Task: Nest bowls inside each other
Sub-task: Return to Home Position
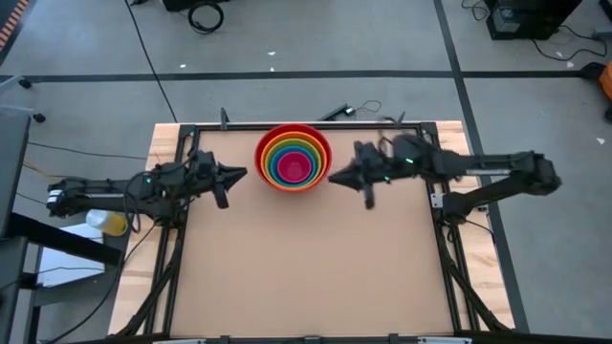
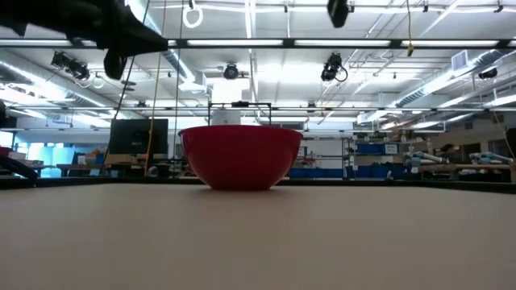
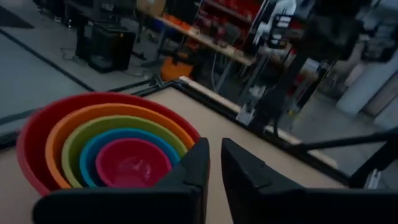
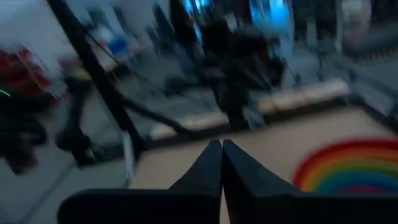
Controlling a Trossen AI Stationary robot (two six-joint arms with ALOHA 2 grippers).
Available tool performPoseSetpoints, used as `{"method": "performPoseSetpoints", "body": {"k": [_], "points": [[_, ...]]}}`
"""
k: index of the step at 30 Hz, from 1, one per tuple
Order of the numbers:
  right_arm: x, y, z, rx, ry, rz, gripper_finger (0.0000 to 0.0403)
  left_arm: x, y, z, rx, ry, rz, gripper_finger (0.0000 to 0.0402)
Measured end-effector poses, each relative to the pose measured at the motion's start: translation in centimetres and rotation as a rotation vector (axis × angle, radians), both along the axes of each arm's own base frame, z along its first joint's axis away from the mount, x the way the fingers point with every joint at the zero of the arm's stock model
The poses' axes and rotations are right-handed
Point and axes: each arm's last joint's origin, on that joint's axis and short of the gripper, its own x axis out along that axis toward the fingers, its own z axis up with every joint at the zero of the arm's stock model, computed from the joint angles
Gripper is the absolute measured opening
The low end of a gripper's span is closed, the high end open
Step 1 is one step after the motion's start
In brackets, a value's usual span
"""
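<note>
Five bowls (image 1: pixel 293 158) sit nested, red outermost, pink innermost — task looks complete. Left gripper (image 1: pixel 241 175) nearly closed, right gripper (image 1: pixel 333 178) closed — both empty, flanking stack.

Glossy plastic bowls (image 1: pixel 293 157) sit on a matt, smooth brown table (image 1: pixel 306 268).

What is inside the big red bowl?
Inside the red bowl sit the orange, yellow-green, blue and pink bowls, one within another. Whatever might lie beneath the inner bowls is covered.
</note>
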Motion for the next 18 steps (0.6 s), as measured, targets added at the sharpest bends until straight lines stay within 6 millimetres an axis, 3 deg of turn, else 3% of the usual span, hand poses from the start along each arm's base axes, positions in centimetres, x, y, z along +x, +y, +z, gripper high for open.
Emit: {"method": "performPoseSetpoints", "body": {"k": [3,8,11,18], "points": [[-2.1,0.5,-1.6,-0.015,-0.105,0.010,0.0007,0.1,-0.1,-1.0,0.004,-0.068,-0.031,0.0030],[-5.1,0.8,-5.5,-0.041,-0.013,-0.003,0.0020,0.2,-0.7,-1.7,0.202,0.031,-0.261,0.0018],[-7.1,1.2,-6.5,-0.049,-0.061,-0.058,0.0009,-0.4,-1.4,-1.3,0.307,0.001,-0.418,0.0010],[-11.1,2.1,-7.8,-0.145,-0.174,-0.018,0.0013,-3.3,-1.6,-0.6,0.422,-0.059,-0.422,0.0002]]}}
